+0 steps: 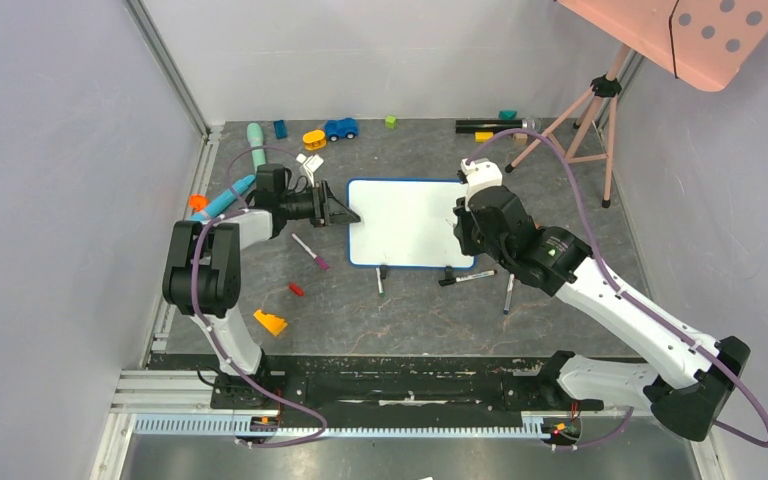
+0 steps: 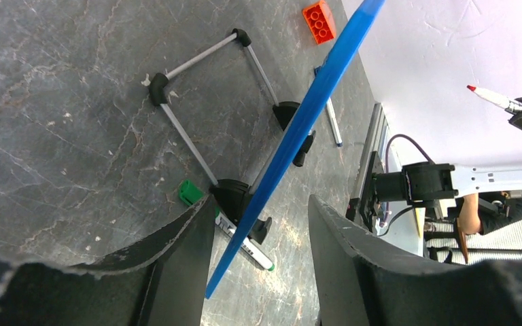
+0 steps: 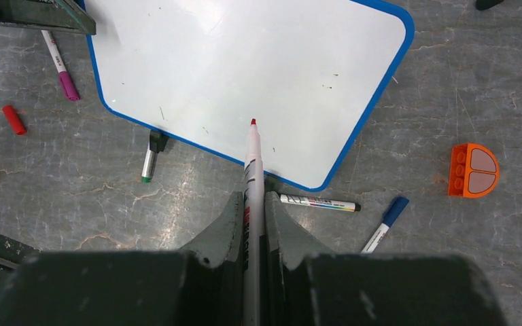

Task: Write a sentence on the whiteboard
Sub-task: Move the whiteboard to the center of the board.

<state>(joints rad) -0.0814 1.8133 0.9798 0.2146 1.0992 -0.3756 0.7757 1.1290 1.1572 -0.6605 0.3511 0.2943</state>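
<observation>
The left arm reaches low and rightward, left gripper point(image 1: 348, 213) part-open astride the left edge of the whiteboard point(image 1: 405, 222), mid-table. A loose pen point(image 1: 468, 277) lies just before it. The right gripper point(image 3: 255, 200), angled down over the board's right side, pinches a red marker point(image 3: 252, 156)

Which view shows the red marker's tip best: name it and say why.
Right wrist: the red marker runs up from the right gripper, tip pointing at the whiteboard. Left wrist catches only its tip end, far off; the top view does not show it.
</observation>
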